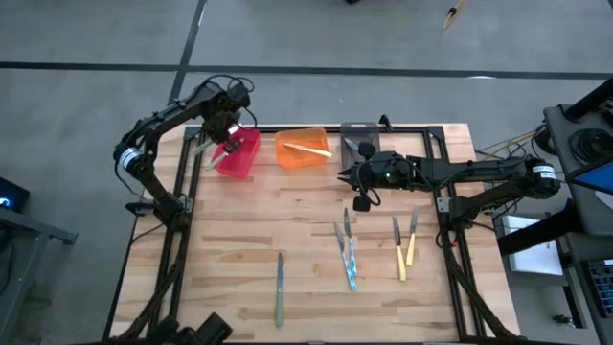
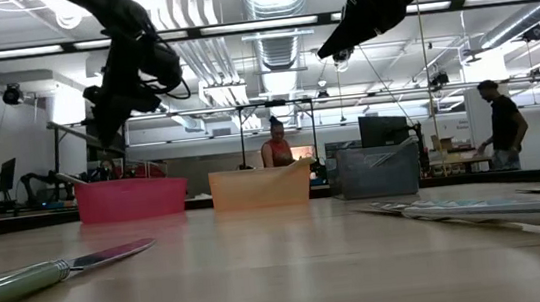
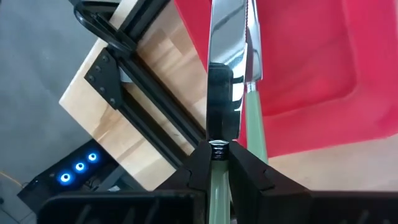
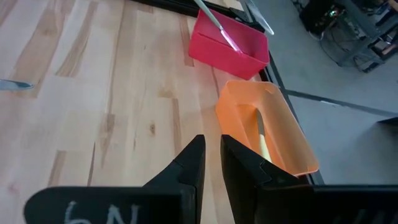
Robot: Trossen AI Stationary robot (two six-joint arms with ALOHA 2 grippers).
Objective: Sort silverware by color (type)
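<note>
A red bin [image 1: 239, 153], an orange bin [image 1: 303, 149] and a grey bin [image 1: 360, 137] stand on the pale wood-grain surface [image 1: 239, 278]. The silverware [image 1: 350, 251] has silver heads with green, light blue or pale yellow handles.

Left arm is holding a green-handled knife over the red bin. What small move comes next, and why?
Probably open the left end effector and let go. It grips the green-handled knife with the blade over the red bin, where another green-handled utensil already lies, so the colours match.
</note>
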